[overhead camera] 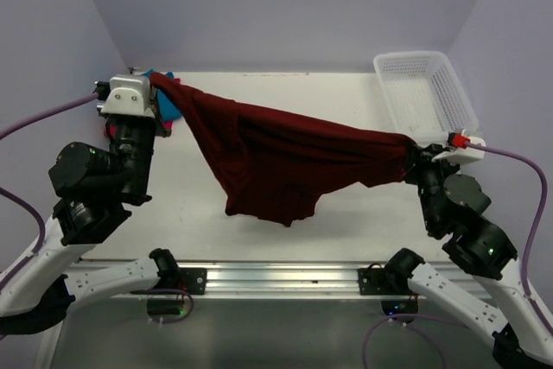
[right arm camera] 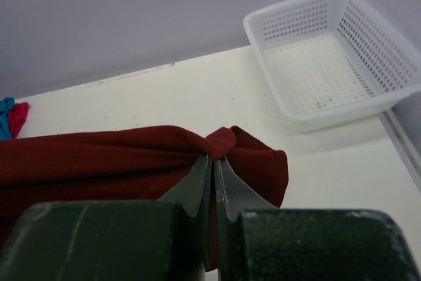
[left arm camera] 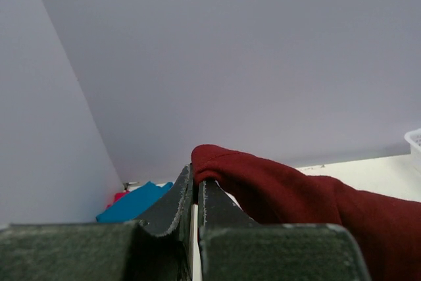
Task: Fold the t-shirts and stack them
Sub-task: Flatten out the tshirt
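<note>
The bare front of the white table (overhead camera: 363, 213) lies closest to the arm bases. Above it hangs the dark maroon t-shirt (overhead camera: 276, 157), pulled out long from side to side like washing on a line. Its long way runs from the back left corner across to the right side. Its middle sags down toward the table, but it is hard to tell if the lowest bit touches.

The right gripper (overhead camera: 408, 151) has its jaws squeezed together on the right end of the shirt, with cloth bunched over the tips. The left gripper (overhead camera: 155, 84) pinches the left end the same way, jaws tight on a fold.

Farther back, by the left gripper, the teal blue t-shirt (left arm camera: 135, 203) lies folded on top of the bright red-pink t-shirt (left arm camera: 118, 196). At the far right corner sits a white mesh basket (overhead camera: 413, 56), near the right gripper but apart from the maroon shirt.
</note>
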Tool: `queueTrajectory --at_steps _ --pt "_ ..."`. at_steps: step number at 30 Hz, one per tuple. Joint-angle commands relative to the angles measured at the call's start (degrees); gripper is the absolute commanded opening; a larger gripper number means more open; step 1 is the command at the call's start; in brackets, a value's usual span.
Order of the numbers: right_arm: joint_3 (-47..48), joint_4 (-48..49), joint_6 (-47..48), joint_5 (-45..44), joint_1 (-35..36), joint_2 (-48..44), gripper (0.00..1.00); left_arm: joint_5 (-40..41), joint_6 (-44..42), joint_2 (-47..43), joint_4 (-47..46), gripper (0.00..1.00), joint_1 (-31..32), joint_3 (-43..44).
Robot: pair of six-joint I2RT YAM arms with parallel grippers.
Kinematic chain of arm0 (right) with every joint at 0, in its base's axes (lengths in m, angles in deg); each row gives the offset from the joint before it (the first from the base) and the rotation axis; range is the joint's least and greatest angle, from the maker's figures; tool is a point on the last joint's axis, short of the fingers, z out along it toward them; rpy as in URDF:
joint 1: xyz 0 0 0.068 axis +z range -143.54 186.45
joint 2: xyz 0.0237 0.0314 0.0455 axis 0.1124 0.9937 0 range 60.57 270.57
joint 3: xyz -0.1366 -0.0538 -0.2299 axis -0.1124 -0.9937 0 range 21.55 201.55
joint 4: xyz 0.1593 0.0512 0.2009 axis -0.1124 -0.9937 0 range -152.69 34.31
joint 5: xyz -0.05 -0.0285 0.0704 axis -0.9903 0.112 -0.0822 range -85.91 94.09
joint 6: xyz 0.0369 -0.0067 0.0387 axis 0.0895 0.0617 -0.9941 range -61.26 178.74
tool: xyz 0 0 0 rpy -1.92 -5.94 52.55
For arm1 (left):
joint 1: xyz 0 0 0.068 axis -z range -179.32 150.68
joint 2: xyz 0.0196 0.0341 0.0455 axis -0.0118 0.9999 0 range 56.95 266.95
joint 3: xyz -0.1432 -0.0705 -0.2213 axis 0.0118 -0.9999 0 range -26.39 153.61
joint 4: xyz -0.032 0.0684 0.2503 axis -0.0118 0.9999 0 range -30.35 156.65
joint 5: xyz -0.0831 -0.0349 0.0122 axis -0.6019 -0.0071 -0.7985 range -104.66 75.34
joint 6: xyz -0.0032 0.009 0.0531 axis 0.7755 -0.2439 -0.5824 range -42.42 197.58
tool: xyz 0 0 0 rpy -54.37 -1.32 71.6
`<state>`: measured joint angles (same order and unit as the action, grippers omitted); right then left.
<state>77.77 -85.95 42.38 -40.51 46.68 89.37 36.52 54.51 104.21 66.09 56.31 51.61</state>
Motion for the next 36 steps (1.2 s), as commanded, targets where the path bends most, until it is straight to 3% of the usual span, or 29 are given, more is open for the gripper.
queueTrajectory --at_steps 1,8,12,20,21,23,24,26,27,28,29,32,35,36 --pt "0.28 0.73 0.72 -2.52 -0.24 1.87 0.0 -0.11 1.7 0.28 -2.32 0.0 -0.27 -0.03" --pt "2.13 -4.1 -2.53 5.65 -0.33 6.36 0.0 -0.37 18.92 0.2 15.86 0.0 -0.27 -9.08" --pt "3.71 -8.22 -3.59 9.18 -0.24 8.73 0.0 -1.69 28.23 -2.17 21.07 0.0 -0.27 -14.17" --pt "5.39 -11.4 -5.35 10.59 -0.33 11.81 0.0 4.01 27.73 -3.24 22.03 0.0 -0.27 -15.42" --pt "5.21 -11.05 -5.35 10.5 -0.24 11.9 0.0 4.02 28.51 -2.88 22.3 0.13 -0.27 -14.9" --pt "4.77 -10.96 -5.35 10.24 -0.24 11.9 0.0 3.84 28.78 -3.14 20.91 0.12 -0.27 -15.33" --pt "4.68 -10.96 -5.26 9.89 -0.24 11.9 0.0 4.89 29.74 -3.58 20.2 0.2 -0.27 -16.37" --pt "4.33 -10.96 -5.17 9.27 -0.32 11.72 0.0 5.51 30.63 -5.86 18.0 0.52 -0.27 -17.61" --pt "4.33 -11.13 -5.17 8.57 -0.33 11.46 0.0 5.77 31.59 -6.74 17.56 0.8 -0.27 -18.75" --pt "4.16 -11.14 -5.09 8.3 -0.33 11.28 0.0 6.21 32.38 -7.27 17.56 0.94 -0.27 -19.11" --pt "4.07 -11.22 -4.91 8.13 -0.33 11.19 0.0 6.91 32.82 -8.23 17.91 1.0 -0.27 -19.46" --pt "4.15 -11.05 -4.65 7.6 -0.24 11.37 0.0 9.38 38.43 -7.63 22.54 1.0 -0.27 -17.8" --pt "4.15 -10.87 -4.65 7.68 -0.24 12.25 0.0 6.05 42.74 -5.97 26.33 1.0 -0.27 -16.39" --pt "4.15 -10.52 -4.65 7.86 -0.24 12.34 0.0 0.47 44.58 -5.52 26.43 1.0 -0.27 -16.56"
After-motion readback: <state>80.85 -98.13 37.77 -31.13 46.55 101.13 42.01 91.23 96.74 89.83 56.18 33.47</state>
